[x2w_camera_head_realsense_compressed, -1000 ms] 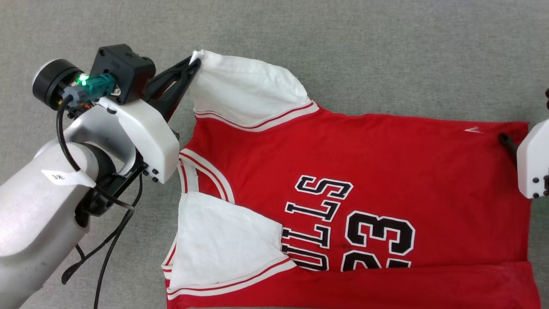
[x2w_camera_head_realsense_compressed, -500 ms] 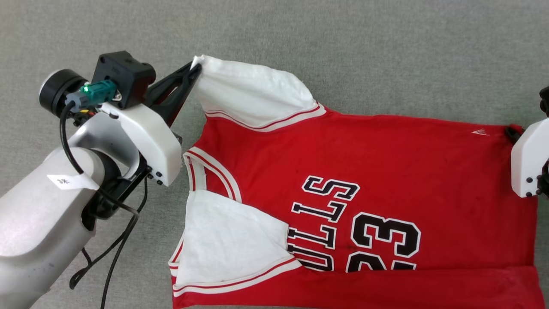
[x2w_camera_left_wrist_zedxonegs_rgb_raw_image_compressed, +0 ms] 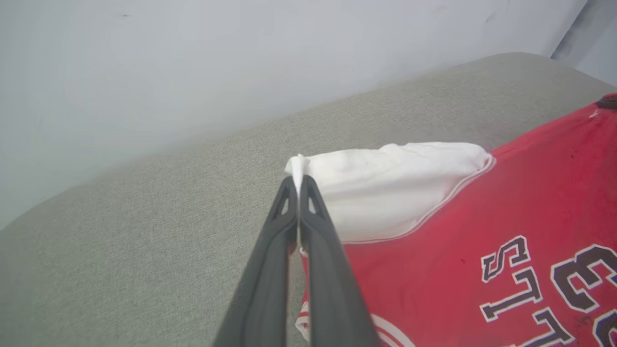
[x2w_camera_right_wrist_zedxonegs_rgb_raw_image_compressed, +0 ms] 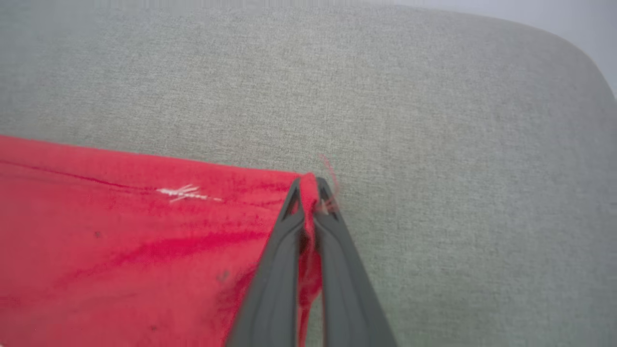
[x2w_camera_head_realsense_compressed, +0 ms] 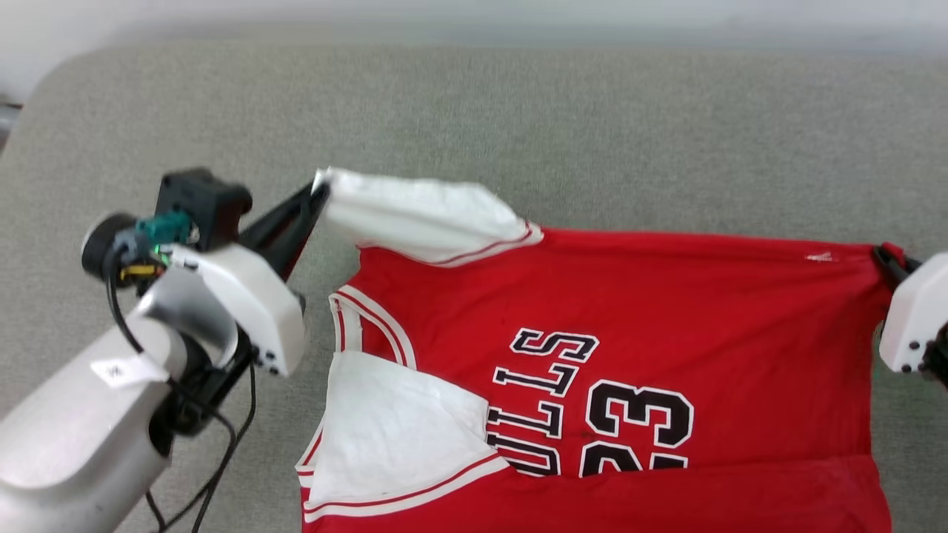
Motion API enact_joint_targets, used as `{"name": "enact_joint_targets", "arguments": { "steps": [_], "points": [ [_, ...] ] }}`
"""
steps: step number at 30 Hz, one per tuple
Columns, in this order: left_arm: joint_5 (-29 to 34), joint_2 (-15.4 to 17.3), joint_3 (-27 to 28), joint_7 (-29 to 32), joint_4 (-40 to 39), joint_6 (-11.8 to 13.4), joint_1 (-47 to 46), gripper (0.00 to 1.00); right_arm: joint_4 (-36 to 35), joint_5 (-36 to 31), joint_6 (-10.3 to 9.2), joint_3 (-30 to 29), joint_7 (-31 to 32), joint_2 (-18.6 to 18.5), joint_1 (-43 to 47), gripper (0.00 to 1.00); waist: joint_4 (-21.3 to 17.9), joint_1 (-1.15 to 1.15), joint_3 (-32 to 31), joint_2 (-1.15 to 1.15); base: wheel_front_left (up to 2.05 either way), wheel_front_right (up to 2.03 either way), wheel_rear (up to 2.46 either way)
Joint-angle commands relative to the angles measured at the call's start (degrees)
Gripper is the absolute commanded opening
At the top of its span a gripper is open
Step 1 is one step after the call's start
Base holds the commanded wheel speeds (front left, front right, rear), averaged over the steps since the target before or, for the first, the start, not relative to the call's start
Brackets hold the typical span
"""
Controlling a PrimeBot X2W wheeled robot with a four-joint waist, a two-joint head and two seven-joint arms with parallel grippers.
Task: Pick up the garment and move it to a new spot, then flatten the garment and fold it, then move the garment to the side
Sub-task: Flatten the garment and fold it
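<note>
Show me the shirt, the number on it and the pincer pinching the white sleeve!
shirt [x2w_camera_head_realsense_compressed: 703, 311], head view, on its plain red middle.
number [x2w_camera_head_realsense_compressed: 641, 414], head view, on the black 23.
left pincer [x2w_camera_left_wrist_zedxonegs_rgb_raw_image_compressed: 299, 182], left wrist view, between its tips, pinching the shirt.

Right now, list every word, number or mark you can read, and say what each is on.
"ULLS": black letters, sideways, on the red front of the garment; the start is hidden under the white sleeve.
"23": black number beside those letters; partly under the folded red edge.
Small white mark on the red cloth: not readable.
White tag on the left forearm: print too blurred.
</note>
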Motion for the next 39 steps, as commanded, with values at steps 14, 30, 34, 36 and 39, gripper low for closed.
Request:
{"name": "enact_joint_targets", "arguments": {
  "steps": [14,30,34,36,39],
  "points": [
    [-3.6,3.3,-0.6,-4.8,-5.2,5.5,15.9,0.00,-6.5,7.6,-0.10,-4.6,-6.1,3.5,15.1,0.00,0.8,0.00,-7.5,0.00,0.00,0.00,0.00],
    [-7.2,3.9,-5.5,-4.7,-5.9,7.0,29.5,0.00,-12.5,16.1,-0.09,2.6,-3.7,-3.9,28.7,0.00,1.4,0.00,-9.2,0.00,0.00,0.00,0.00],
    [-6.5,2.9,-7.0,-4.2,-3.4,6.5,29.9,0.00,-14.2,16.0,-0.09,6.1,-3.2,-7.5,30.5,0.00,1.2,0.00,-9.0,0.00,0.00,0.00,0.00],
    [-6.4,2.3,-7.4,-4.4,-2.3,6.0,29.6,0.00,-14.3,15.8,-0.09,7.3,-3.3,-8.9,30.8,0.00,1.2,0.00,-8.7,0.00,0.00,0.00,0.00],
    [-6.3,1.7,-7.7,-4.4,-1.4,5.5,29.2,0.00,-14.5,15.2,-0.09,8.9,-3.6,-10.5,31.2,0.00,1.2,0.00,-8.5,0.00,0.00,0.00,0.00]
  ]
}}
